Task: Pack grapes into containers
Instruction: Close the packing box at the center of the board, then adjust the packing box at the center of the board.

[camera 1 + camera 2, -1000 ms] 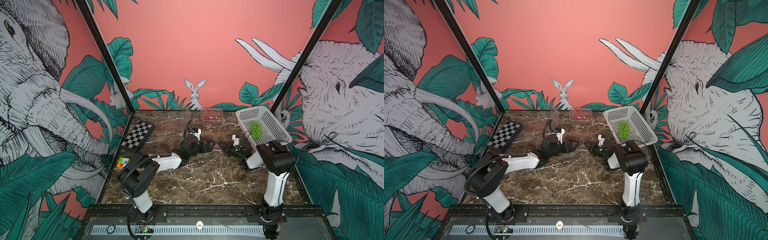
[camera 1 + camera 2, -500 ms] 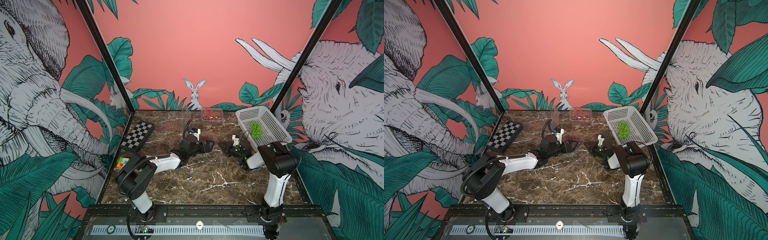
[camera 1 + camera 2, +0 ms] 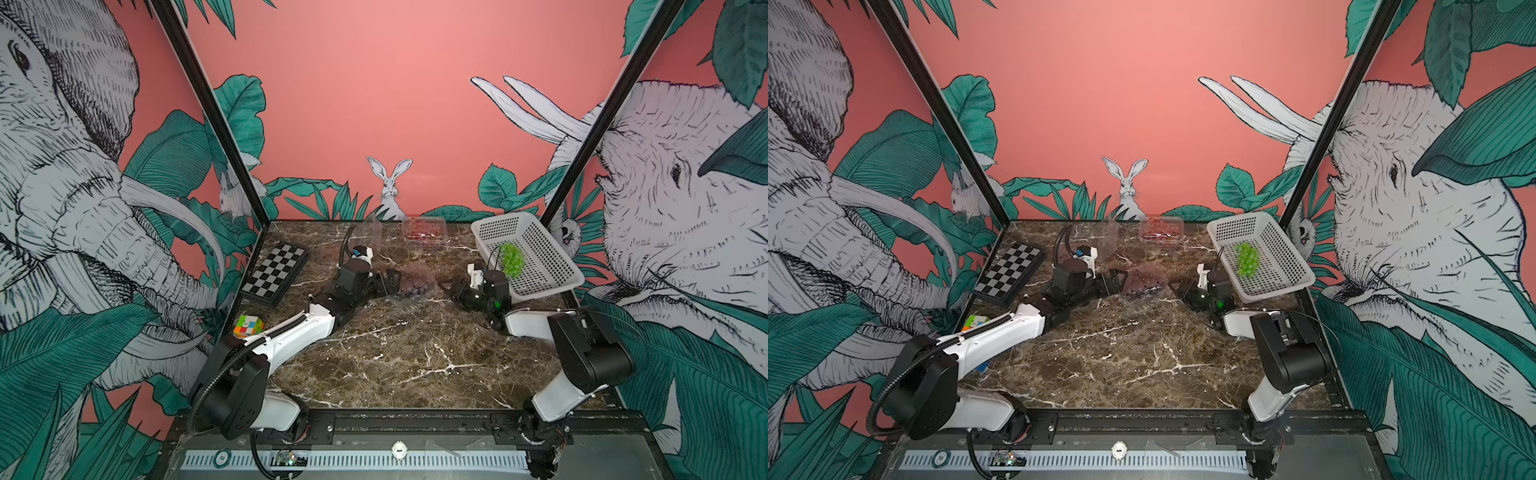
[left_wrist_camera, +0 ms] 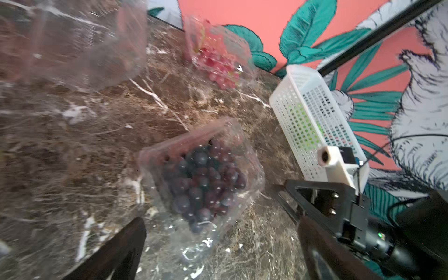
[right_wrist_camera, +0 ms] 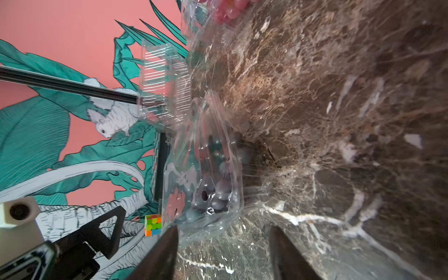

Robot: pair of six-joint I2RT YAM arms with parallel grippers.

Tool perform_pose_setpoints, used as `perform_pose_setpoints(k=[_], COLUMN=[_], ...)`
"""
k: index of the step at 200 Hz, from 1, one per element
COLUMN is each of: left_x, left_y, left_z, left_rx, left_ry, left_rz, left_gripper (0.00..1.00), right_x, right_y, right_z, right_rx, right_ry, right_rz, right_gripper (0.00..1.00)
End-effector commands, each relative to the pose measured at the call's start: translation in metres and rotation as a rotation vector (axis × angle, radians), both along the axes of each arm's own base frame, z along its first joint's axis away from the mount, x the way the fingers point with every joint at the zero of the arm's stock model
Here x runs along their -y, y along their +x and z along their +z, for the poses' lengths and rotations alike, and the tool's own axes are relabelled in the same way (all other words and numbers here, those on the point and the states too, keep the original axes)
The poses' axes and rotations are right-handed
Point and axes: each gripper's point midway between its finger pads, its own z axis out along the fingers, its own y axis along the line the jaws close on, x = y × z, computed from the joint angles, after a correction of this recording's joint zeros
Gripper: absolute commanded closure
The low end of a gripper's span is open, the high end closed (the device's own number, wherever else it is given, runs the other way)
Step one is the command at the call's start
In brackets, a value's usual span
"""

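With jaws spread and nothing held, the left gripper [image 3: 1120,282] and the right gripper [image 5: 224,229] flank the thin, light clamshell [image 4: 252,169] of dark grapes [image 4: 203,179]; it seems easily dented, so grip its stiffer rim.

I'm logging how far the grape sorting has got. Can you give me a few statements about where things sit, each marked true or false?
1. The green grapes lie in the white basket. True.
2. The dark grapes share that basket with them. False: they sit inside a clear container in the middle of the table.
3. The red grapes lie in the rear container. True.
4. The colourful cube rests on the chessboard. False: it is on the table, apart from the chessboard.
5. The left gripper is shut on the clear container. False: its jaws stand open.
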Motion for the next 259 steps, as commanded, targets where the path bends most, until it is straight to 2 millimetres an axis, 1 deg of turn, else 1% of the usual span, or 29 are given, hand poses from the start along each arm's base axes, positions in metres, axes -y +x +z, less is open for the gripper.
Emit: perform_pose_setpoints(k=[1, 22, 37, 42, 45, 48, 63, 88, 102, 134, 145, 147, 151, 177, 209, 233, 245, 259], left_x=[-0.019, -0.014, -0.008, -0.006, -0.004, -0.002, 0.008, 0.022, 0.029, 0.043, 0.049, 0.05, 0.052, 0.069, 0.091, 0.109, 0.109, 0.1], left_y=[-0.006, -0.001, 0.004, 0.006, 0.007, 0.008, 0.014, 0.029, 0.035, 0.049, 0.054, 0.055, 0.056, 0.065, 0.072, 0.072, 0.069, 0.064], left_z=[-0.034, -0.047, -0.058, -0.06, -0.061, -0.062, -0.064, -0.064, -0.065, -0.059, -0.059, -0.058, -0.059, -0.059, -0.063, -0.058, -0.058, -0.06], left_rx=[-0.132, -0.172, -0.197, -0.201, -0.204, -0.205, -0.214, -0.22, -0.224, -0.211, -0.212, -0.211, -0.214, -0.209, -0.214, -0.211, -0.211, -0.201], left_ry=[0.003, -0.034, -0.052, -0.061, -0.066, -0.074, -0.115, -0.14, -0.147, -0.147, -0.146, -0.147, -0.146, -0.148, -0.16, -0.166, -0.159, -0.136], left_rz=[0.03, 0.019, 0.017, 0.015, 0.012, 0.01, -0.012, -0.032, -0.048, -0.075, -0.091, -0.095, -0.099, -0.129, -0.165, -0.214, -0.221, -0.209], left_gripper=[0.01, 0.01, 0.01, 0.01, 0.01, 0.01, 0.01, 0.01, 0.01, 0.01, 0.01, 0.01, 0.01, 0.01, 0.01, 0.01, 0.01, 0.01], right_x=[0.006, 0.007, 0.005, 0.004, 0.003, 0.001, -0.004, -0.004, -0.004, 0.003, 0.008, 0.009, 0.01, 0.02, 0.031, 0.037, 0.039, 0.039], right_y=[0.001, 0.007, 0.012, 0.013, 0.013, 0.014, 0.015, 0.013, 0.011, -0.002, -0.007, -0.007, -0.009, -0.015, -0.016, -0.014, -0.011, -0.007], right_z=[0.009, 0.015, 0.013, 0.015, 0.006, 0.005, 0.0, -0.009, -0.009, -0.008, -0.016, -0.007, -0.004, -0.003, -0.002, -0.004, -0.005, -0.005], right_rx=[0.038, 0.055, 0.053, 0.057, 0.035, 0.03, 0.017, -0.003, -0.004, -0.014, -0.041, -0.021, -0.016, -0.033, -0.044, -0.054, -0.059, -0.056], right_ry=[-0.156, -0.224, -0.239, -0.233, -0.235, -0.231, -0.212, -0.206, -0.203, -0.229, -0.229, -0.223, -0.22, -0.226, -0.235, -0.251, -0.26, -0.258], right_rz=[0.048, 0.076, 0.088, 0.092, 0.099, 0.104, 0.121, 0.126, 0.132, 0.129, 0.122, 0.118, 0.113, 0.098, 0.085, 0.077, 0.076, 0.08], right_gripper=[0.24, 0.11, 0.05, 0.03, 0.02, 0.02, 0.01, 0.01, 0.01, 0.01, 0.02, 0.01, 0.02, 0.01, 0.01, 0.01, 0.01, 0.02])
